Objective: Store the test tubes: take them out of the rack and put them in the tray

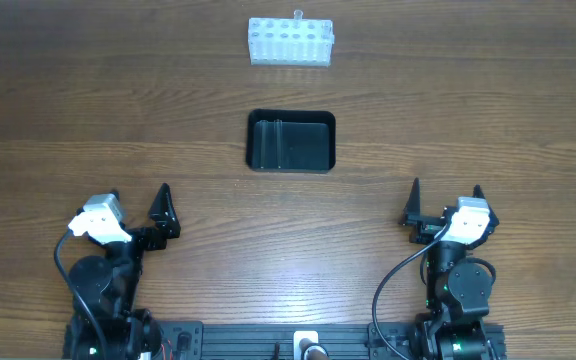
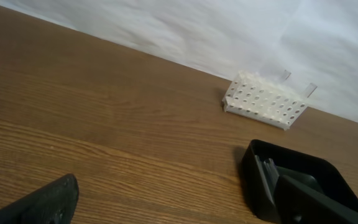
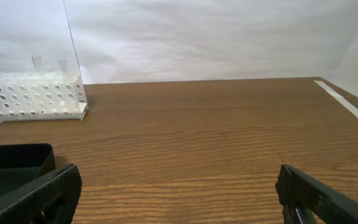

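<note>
A white perforated rack (image 1: pixel 290 42) stands at the far middle of the table, with clear test tubes (image 3: pixel 62 65) rising from its back row. Nearer in, the black tray (image 1: pixel 313 145) holds clear tubes (image 1: pixel 279 140) lying along its left side. My left gripper (image 1: pixel 138 203) sits open at the near left, far from both. In the left wrist view the rack (image 2: pixel 265 102) and tray (image 2: pixel 253 168) lie ahead of the left gripper (image 2: pixel 179 211). My right gripper (image 1: pixel 446 200) sits open at the near right, with the rack (image 3: pixel 36 96) and the tray's corner (image 3: pixel 11 158) ahead of it.
The wooden tabletop is bare between the grippers and the tray. A white wall (image 3: pixel 216 37) stands behind the table's far edge. A pale strip (image 3: pixel 347 102) runs along the table's right side.
</note>
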Motion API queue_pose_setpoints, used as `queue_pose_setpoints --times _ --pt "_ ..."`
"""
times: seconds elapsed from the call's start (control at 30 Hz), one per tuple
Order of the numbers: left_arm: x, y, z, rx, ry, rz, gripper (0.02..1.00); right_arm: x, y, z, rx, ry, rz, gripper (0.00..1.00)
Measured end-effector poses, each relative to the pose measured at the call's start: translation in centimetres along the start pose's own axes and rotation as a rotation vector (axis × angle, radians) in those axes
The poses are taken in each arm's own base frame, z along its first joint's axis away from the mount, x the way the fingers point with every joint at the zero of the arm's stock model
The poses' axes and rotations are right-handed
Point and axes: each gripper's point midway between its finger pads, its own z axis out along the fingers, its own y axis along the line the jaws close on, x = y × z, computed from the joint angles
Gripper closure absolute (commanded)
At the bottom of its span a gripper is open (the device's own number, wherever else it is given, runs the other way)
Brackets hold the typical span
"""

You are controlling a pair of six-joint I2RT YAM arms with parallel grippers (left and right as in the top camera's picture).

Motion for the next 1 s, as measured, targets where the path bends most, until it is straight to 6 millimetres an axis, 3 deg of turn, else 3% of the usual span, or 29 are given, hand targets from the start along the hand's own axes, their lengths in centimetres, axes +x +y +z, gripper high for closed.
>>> queue_pose_setpoints --times 0.13,0.3,0.4,0.5,0.67,0.77,0.87,1.0 --pt "0.0 0.0 0.0 0.000 0.000 0.000 0.018 -0.1 -0.1 0.0 0.004 -0.003 0.002 0.007" --pt "0.0 0.0 0.0 0.000 0.000 0.000 0.018 -2.5 0.0 0.0 -0.003 -0.101 0.078 0.007" --pt "0.0 0.0 0.0 0.000 0.000 0.000 0.018 -2.6 0.4 0.3 -0.022 -0.091 0.096 0.009" --pt "0.0 0.0 0.0 0.000 0.000 0.000 0.018 -2.6 0.8 1.2 -0.035 -0.033 0.095 0.007" --pt "0.0 0.0 0.0 0.000 0.000 0.000 0.018 -5.6 2.2 3.8 -0.081 0.026 0.096 0.007" --pt "0.0 0.0 0.0 0.000 -0.001 0.000 0.018 -6.9 3.9 6.4 -0.138 0.084 0.091 0.007" --pt "0.0 0.0 0.0 0.000 0.000 0.000 0.018 -6.9 6.2 9.2 -0.198 0.160 0.080 0.007" --pt "0.0 0.0 0.0 0.000 0.000 0.000 0.018 -5.7 11.1 12.5 -0.305 0.276 0.049 0.009"
